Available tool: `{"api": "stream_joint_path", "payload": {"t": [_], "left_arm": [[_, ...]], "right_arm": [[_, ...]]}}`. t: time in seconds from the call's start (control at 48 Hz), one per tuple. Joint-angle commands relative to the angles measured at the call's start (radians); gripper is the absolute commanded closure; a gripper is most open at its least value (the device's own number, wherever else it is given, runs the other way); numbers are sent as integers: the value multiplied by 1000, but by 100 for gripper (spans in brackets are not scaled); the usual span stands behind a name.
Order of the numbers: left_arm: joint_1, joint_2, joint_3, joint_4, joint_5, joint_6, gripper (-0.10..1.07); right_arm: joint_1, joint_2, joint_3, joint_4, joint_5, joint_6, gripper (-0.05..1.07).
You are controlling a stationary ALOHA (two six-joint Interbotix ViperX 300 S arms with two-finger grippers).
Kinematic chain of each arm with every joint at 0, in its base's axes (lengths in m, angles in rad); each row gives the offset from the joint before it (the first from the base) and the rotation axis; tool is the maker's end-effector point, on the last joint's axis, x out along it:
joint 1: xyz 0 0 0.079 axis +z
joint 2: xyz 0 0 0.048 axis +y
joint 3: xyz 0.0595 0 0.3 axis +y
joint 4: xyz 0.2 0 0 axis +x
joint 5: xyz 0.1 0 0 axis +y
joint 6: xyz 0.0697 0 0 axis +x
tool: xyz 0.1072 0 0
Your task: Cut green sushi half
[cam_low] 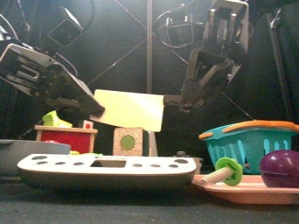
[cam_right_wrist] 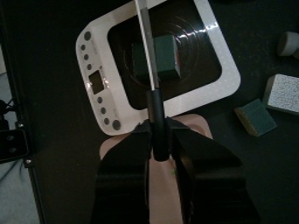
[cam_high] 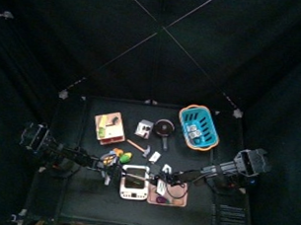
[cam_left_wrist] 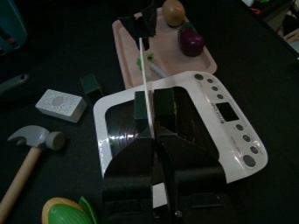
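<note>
A cream, cleaver-like knife [cam_low: 128, 109] hangs upright over the white board [cam_low: 70, 164], held between both arms. My right gripper [cam_low: 181, 103] is shut on its handle end. At the blade's other edge, my left gripper [cam_low: 100, 110] is shut on it. Each wrist view shows the blade edge-on [cam_left_wrist: 142, 52] [cam_right_wrist: 142, 35] between that arm's jaws, above the board's dark middle. The green toy nut [cam_low: 228, 166], a small lime-green disc on a pale peg, lies on the pink tray [cam_low: 251, 191], right of the board and below the knife.
A purple ball [cam_low: 281, 166] sits on the pink tray, and the blue basket [cam_low: 251, 140] stands behind it. A red box [cam_low: 65, 138] with a green-yellow item is at the left. A toy hammer [cam_left_wrist: 30, 140] and small cubes [cam_left_wrist: 59, 102] lie beside the board.
</note>
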State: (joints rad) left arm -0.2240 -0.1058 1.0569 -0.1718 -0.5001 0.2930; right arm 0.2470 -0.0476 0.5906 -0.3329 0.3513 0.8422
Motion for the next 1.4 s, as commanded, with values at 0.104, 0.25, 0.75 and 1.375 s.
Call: {"api": "stream_joint_path", "payload": {"t": [0.104, 0.25, 0.75, 1.375], "left_arm": [[-3, 0, -2, -2, 15, 3, 59], [-3, -2, -2, -2, 28, 2, 59], [-11, -3, -5, -2, 29, 5, 59], [-9, 0, 3, 0, 38, 6, 59]], "right_arm": [[8, -6, -14, 5, 3, 3, 58], [8, -6, -14, 5, 5, 3, 58], [12, -9, -28, 15, 26, 0, 58], [15, -17, -43, 15, 67, 0, 58]]}}
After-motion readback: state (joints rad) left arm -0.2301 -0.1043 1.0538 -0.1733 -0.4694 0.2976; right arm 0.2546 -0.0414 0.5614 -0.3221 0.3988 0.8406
